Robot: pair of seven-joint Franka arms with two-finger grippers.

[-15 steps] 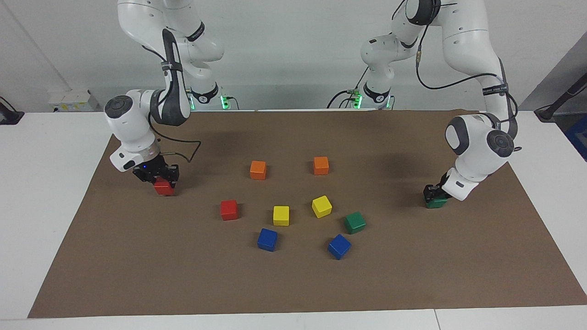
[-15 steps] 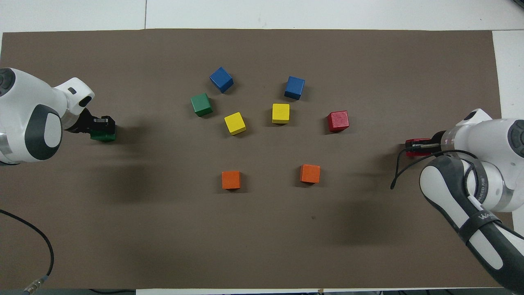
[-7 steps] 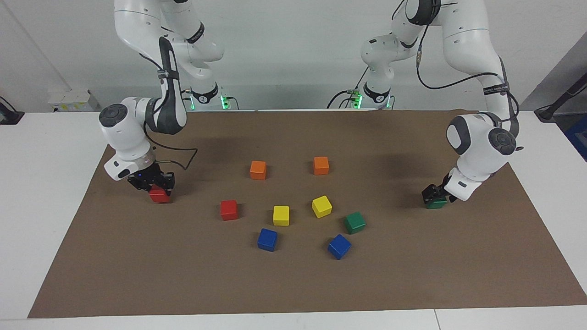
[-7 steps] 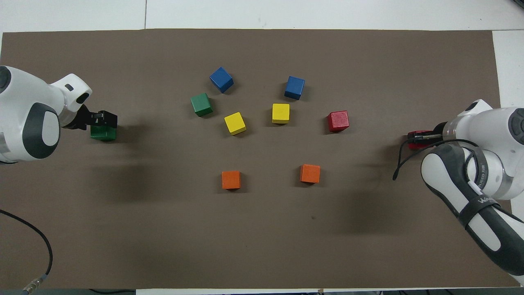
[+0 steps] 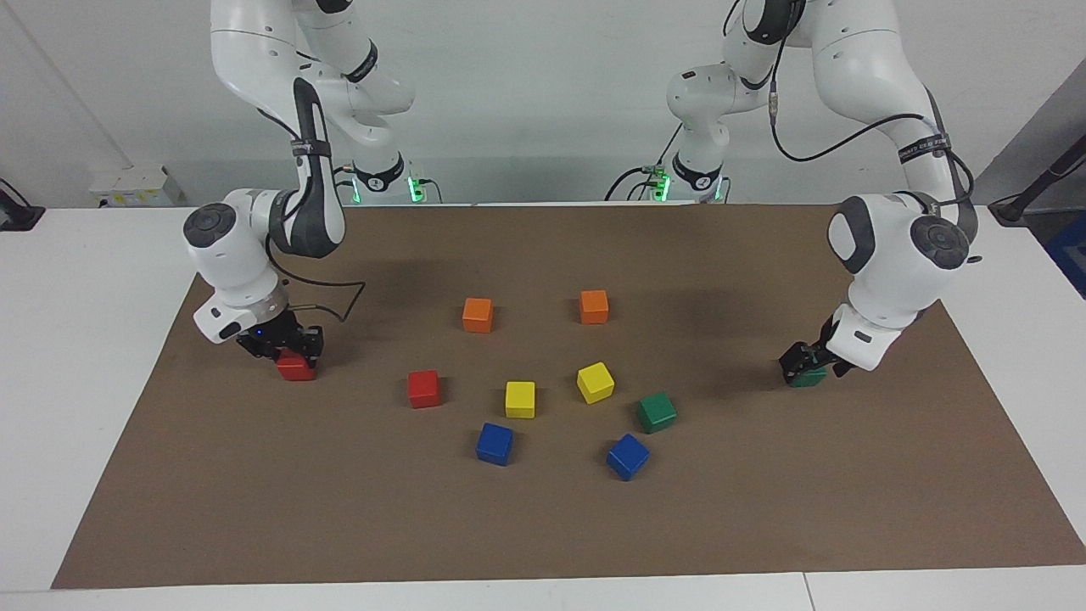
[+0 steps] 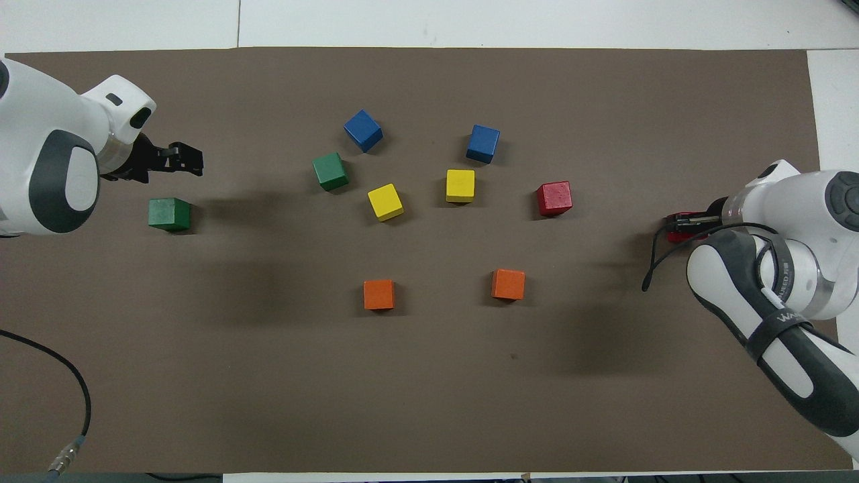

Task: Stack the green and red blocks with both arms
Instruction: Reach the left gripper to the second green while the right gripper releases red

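Four task cubes on the brown mat (image 6: 429, 402), all plain and equal in size: two dark green, two bright red. One green block (image 6: 169, 214) sits alone at the left arm's end of the mat, flat on it. The left gripper (image 6: 182, 156) hangs above it with fingers spread, gripping nothing. The second green block (image 6: 330, 170) lies in the middle cluster, turned slightly askew, beside a yellow cube (image 6: 385, 202) and a blue cube (image 6: 363, 130). At the right arm's end, the right gripper (image 5: 288, 346) is clenched on a red block (image 5: 296, 366), low at the mat. The other red block (image 5: 423, 389) rests free, nearer the middle.
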